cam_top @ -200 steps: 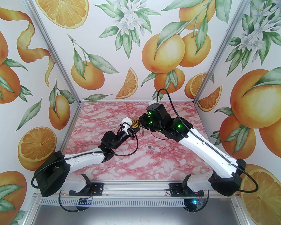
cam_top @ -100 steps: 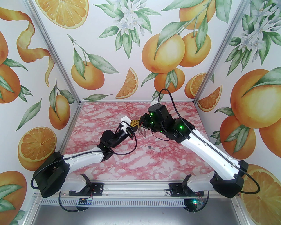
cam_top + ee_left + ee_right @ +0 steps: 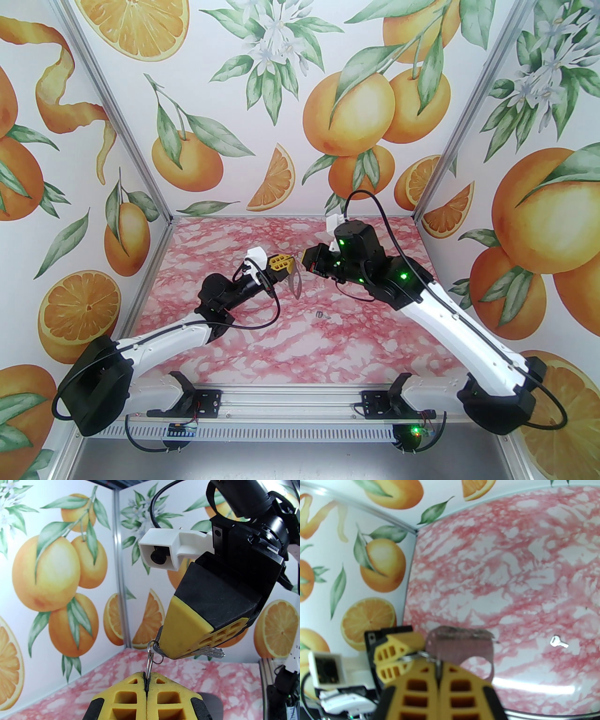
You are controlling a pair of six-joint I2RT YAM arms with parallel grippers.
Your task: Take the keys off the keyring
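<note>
- Left gripper [image 3: 146, 675]: my fingers, a little apart a second ago, are now pressed fully together. They pinch a small split ring [image 3: 149, 664] edge-on at their tips.
- Right gripper [image 3: 438, 667]: unchanged, clamped tight on the clamped key [image 3: 212, 653]. Its toothed blade sticks out sideways from between the pads, and its head end meets a cluster of small rings just beside the split ring.
- Both arms: over the last second they have drawn slightly apart. The grippers now stand tip to tip, near but not touching, above the table [image 3: 375, 337].
- Keyring [image 3: 461, 644]: hangs clear of the table below the gap between the grippers. Which ring carries it I cannot tell.
- Loose key [image 3: 558, 642]: lies flat on the table, nearer my bases, where it lay a second ago. I judge it already removed.
- Meaning: ring and key are now each in a separate grip, so I judge the set-up ready for working this key off. The ring is thin and may slip.
</note>
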